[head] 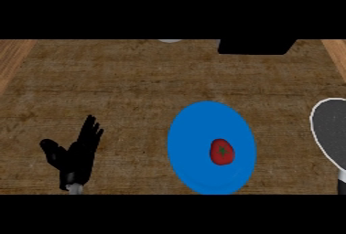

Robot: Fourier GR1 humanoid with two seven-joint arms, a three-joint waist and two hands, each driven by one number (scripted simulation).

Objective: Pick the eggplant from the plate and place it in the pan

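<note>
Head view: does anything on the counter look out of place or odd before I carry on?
One mismatch: the item on the blue plate is small, round and red with a green stem mark, more like a tomato than an eggplant. The pan sits partly cut off at the right edge. Nothing looks spilled or tipped. The left hand rests open.

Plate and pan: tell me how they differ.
The plate is blue; the pan is dark grey with a white rim. The plate shows whole, the pan is cut by the right edge. The plate holds a red item; the pan's visible part holds nothing. Both rest on the counter.
</note>
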